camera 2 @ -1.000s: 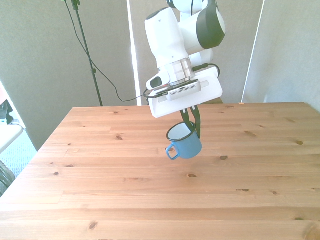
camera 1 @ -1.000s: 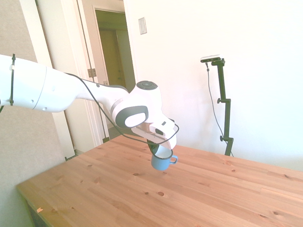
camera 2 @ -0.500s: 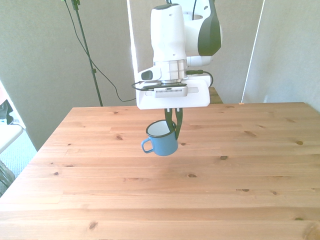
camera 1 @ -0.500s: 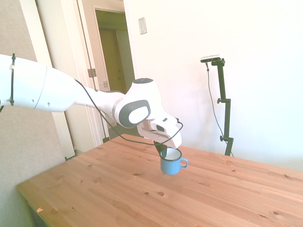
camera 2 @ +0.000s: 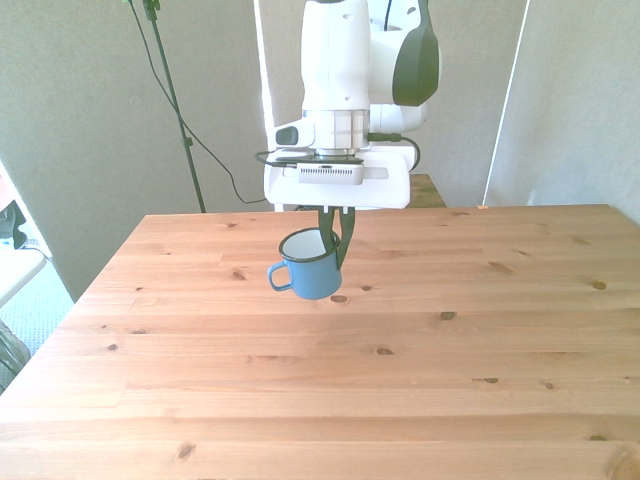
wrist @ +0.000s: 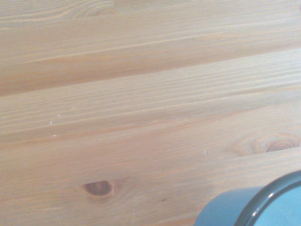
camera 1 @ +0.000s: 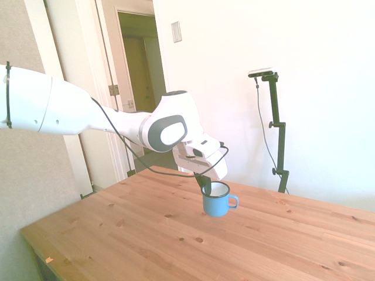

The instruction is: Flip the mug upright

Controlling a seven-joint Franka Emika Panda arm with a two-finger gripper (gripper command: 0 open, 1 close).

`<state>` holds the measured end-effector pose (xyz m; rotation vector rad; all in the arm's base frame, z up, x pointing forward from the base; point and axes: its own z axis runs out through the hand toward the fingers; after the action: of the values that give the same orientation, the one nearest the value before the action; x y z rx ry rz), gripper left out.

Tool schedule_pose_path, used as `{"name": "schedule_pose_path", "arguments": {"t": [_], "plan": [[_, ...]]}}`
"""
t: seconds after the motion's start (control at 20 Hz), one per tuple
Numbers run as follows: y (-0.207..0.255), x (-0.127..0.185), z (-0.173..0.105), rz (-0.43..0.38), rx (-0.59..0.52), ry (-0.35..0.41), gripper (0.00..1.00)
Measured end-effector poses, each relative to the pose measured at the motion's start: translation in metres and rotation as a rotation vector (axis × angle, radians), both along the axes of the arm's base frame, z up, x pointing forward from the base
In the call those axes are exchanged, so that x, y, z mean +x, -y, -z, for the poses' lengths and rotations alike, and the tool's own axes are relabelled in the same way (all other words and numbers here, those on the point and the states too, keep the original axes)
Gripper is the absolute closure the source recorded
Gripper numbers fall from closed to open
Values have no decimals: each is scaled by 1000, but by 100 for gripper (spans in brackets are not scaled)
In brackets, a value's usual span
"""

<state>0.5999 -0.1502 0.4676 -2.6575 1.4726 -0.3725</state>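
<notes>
Clearly we have the gripper (camera 2: 334,238) clenched on the blue enamel mug (camera 2: 309,264), its 2 dark fingers (camera 1: 205,184) pinching the wall at the dark rim, 1 finger apparently inside and 1 outside, on the side across from the handle (camera 2: 278,279). In the side view the same grip shows at the rim (camera 1: 218,184) nearest the arm, with the loop handle pointing away from it. The mug hangs mouth-up and close to level, its white inside visible, held clear above the wooden table (camera 2: 480,340) over the far half, toward the front view's left of centre. In the wrist view we see only a slice of blue wall and dark rim (wrist: 254,207) against the planks, so little can be judged there.

We judge the mug light and rigid: a small thin-walled cup that 1 rim pinch carries without sagging. Its glossy enamel is probably slick, and enamel can chip if knocked, so we would lower it gently. The rim wall seems the sensible hold, being thin enough for the jaws; the little handle looks too small to grasp. We reckon the flip itself is largely done, with setting down left
</notes>
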Motion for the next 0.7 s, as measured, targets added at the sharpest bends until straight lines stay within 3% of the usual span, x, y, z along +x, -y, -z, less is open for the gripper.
{"name": "schedule_pose_path", "arguments": {"t": [0.7], "plan": [[10, 57, 59, 20, 19, -39, 100]]}}
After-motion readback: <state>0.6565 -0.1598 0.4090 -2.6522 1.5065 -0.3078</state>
